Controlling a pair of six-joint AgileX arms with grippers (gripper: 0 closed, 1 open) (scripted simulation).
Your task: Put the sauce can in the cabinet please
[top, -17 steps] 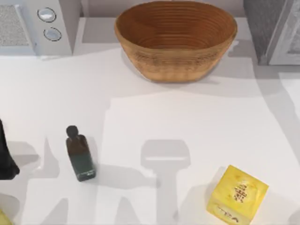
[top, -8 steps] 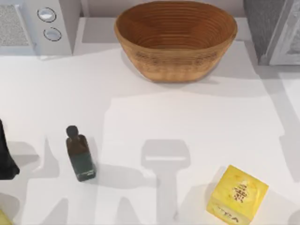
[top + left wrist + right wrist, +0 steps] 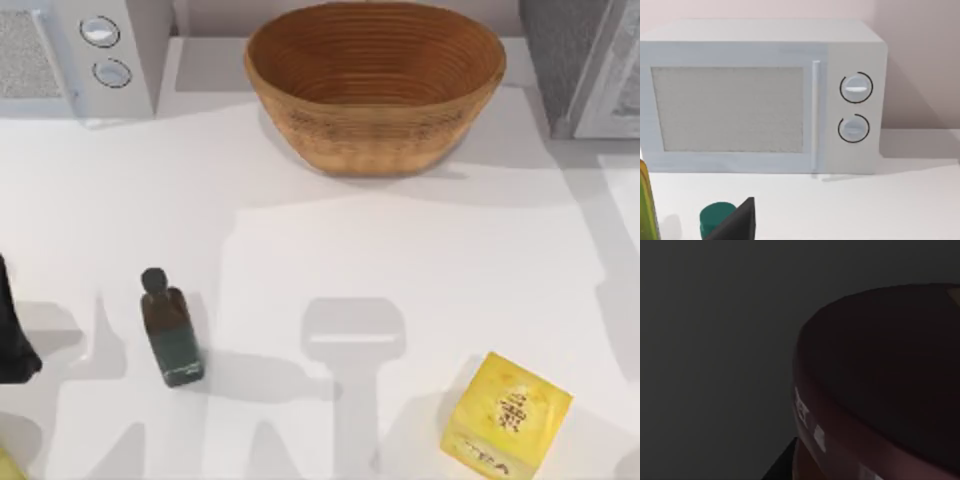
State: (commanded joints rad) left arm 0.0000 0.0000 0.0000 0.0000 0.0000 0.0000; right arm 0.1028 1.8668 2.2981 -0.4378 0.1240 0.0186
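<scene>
right wrist view | dark | sauce can [image 3: 880,385] close before end effector

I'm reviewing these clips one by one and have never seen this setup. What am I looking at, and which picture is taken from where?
This is a simulated two-armed AgileX robot at a white table. One picture looks down from above the table, and the other two come from cameras on each arm's wrist. From above you see a white microwave at the back left, a woven basket at the back middle and the grey cabinet at the back right. Nearer the front are a dark bottle and a yellow box. The black shape at the left edge is the left arm, whose wrist camera faces the microwave. The right wrist picture is dark. I cannot tell whether anything is held.
</scene>
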